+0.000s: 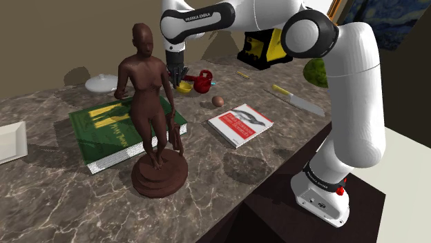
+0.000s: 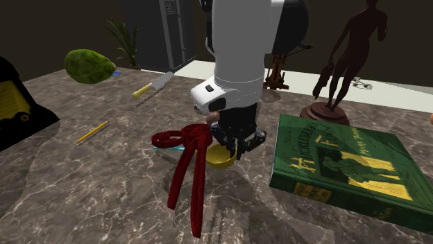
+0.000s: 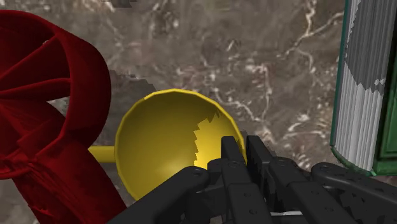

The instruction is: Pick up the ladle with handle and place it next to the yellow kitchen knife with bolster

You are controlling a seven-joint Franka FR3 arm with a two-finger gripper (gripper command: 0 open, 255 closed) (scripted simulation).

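Beside the green book point(image 2: 340, 163), on the marble counter, my gripper point(image 3: 246, 149) has its jaws drawn almost together on the bowl rim of the yellow ladle point(image 3: 159, 146), just beside the red tongs point(image 2: 187, 166). I judge the rim the easier hold, since the handle runs off behind the tongs. The yellow-handled knife point(image 2: 154, 86) lies well apart.

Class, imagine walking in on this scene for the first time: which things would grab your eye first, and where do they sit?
The tall brown figure statue dominates, standing on the marble counter beside a big green book. Behind it in the shoulder view, the white arm's black tool hangs right at a bright yellow ladle, with a dark red utensil lying alongside.
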